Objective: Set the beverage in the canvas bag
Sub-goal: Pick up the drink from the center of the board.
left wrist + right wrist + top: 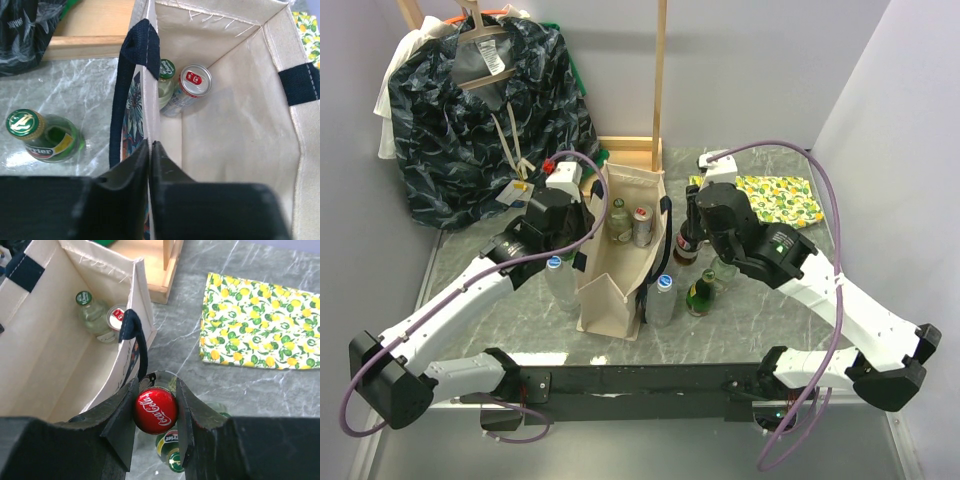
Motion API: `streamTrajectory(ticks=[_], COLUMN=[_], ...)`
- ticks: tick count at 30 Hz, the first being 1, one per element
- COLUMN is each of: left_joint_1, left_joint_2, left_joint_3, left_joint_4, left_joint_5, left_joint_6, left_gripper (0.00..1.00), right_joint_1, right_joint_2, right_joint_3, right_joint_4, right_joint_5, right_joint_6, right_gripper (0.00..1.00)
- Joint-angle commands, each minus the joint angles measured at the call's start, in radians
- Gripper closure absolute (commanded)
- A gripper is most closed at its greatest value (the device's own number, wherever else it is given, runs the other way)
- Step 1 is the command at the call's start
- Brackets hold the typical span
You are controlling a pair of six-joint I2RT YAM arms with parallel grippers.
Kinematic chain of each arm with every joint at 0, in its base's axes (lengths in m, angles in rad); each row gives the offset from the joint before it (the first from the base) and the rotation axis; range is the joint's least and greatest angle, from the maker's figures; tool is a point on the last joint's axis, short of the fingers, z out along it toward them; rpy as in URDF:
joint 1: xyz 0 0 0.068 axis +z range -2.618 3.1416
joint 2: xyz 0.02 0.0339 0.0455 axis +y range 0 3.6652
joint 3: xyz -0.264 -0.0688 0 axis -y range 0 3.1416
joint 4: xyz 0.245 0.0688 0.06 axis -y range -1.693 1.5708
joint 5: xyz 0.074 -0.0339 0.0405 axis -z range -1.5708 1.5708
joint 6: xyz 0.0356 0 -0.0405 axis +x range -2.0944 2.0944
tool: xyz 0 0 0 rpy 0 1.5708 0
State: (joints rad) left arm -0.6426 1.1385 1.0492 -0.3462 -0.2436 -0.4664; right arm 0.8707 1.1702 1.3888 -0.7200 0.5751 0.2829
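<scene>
Right gripper (156,399): I clamp the cola bottle (156,412) at its cap; glass, probably heavy and slick.
Left gripper (150,150): pinched shut on the soft bag (235,130) wall.

fingers (127,172) pinch the canvas bag (240,130) wall, a can (194,82) inside.

White left arm (450,300), right arm (850,300); black joints (390,385); black left gripper (150,147), right gripper (156,385); purple cables (770,143).

The grey marbled tabletop (500,310) carries an upright canvas bag (605,300), with a clear bottle (560,285) on its left and a green bottle (700,293) on its right. A lemon-print cloth (780,198) lies flat at the far right.
</scene>
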Motion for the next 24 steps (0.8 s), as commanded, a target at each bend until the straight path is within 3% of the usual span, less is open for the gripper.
streamTrajectory(ticks=[1, 2, 24], left_joint_1=[0.004, 0.004, 0.004], left_joint_2=[0.01, 0.012, -0.039], left_joint_3=[0.048, 0.054, 0.06], left_joint_4=[0.009, 0.004, 0.027], left_joint_5=[0.012, 0.013, 0.04], left_joint_6=[0.0, 0.0, 0.011], left_gripper=[0.96, 0.99, 0.99], right_joint_1=[-0.012, -0.01, -0.041], right_joint_2=[-0.075, -0.075, -0.052], right_joint_3=[0.098, 0.104, 0.203], right_joint_4=[0.157, 0.159, 0.192], right_joint_5=[0.083, 0.085, 0.109], right_joint_6=[-0.033, -0.034, -0.076], right_gripper=[1.0, 1.0, 1.0])
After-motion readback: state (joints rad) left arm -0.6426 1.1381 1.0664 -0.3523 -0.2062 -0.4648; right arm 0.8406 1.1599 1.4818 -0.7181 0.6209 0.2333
